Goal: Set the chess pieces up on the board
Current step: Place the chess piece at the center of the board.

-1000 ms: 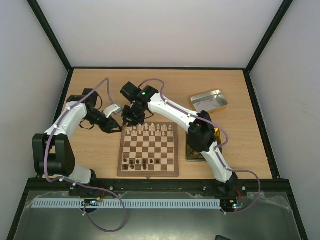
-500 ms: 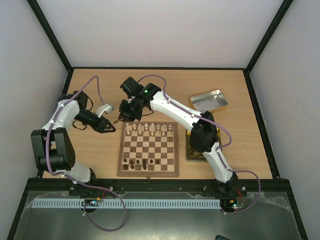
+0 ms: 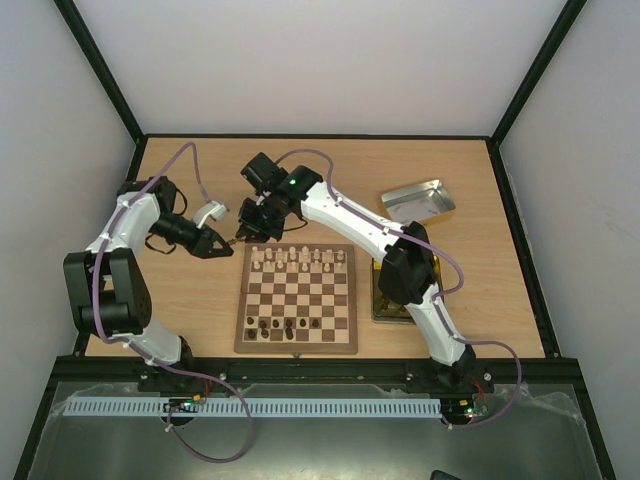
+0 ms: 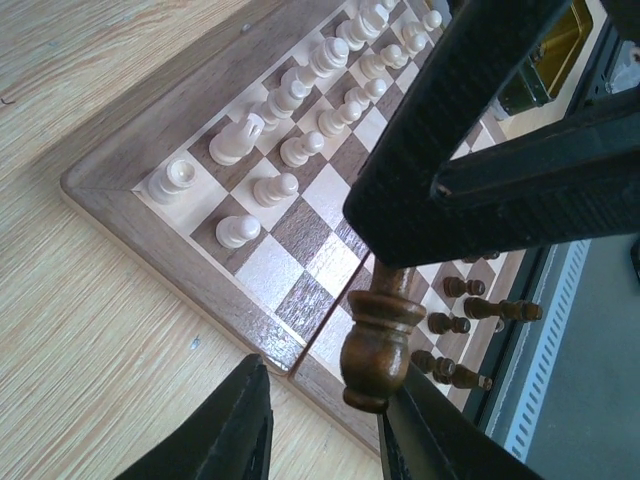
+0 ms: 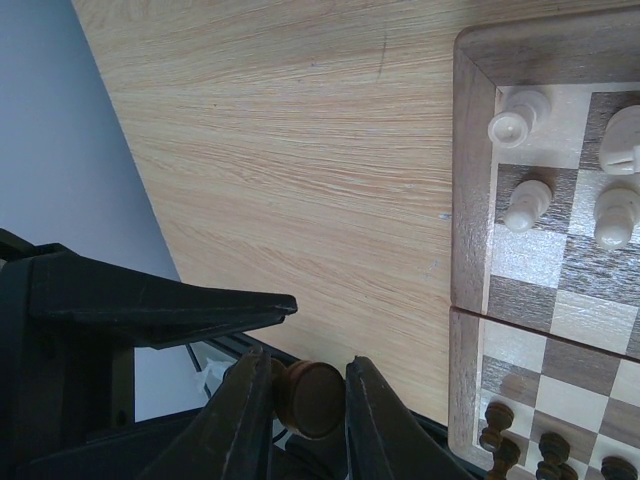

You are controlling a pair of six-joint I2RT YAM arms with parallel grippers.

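The board point(image 3: 297, 345) lies mid-table, pale chess pieces point(image 3: 300, 258) on its far rows and dark ones point(image 3: 285, 325) on its near row. Just off its far-left corner the two grippers meet. My right gripper point(image 5: 310, 365) is shut on a dark brown piece point(image 5: 310, 398), gripping it near its base. In the left wrist view that piece point(image 4: 380, 335) hangs head-down between the fingers of my left gripper point(image 4: 325, 385). It lies close against one left finger, with a clear gap to the other. From above, the left gripper point(image 3: 228, 240) points right at the right gripper point(image 3: 243, 235).
A silver tin point(image 3: 418, 200) stands at the back right. A gold tin point(image 3: 385, 308) sits right of the board, partly under the right arm. Bare wood lies left of the board point(image 4: 90, 330). Black frame rails edge the table.
The right gripper rose a little just off the board's far-left corner with the dark piece. The left gripper drew back left, then came up around the piece, and its jaws narrowed.
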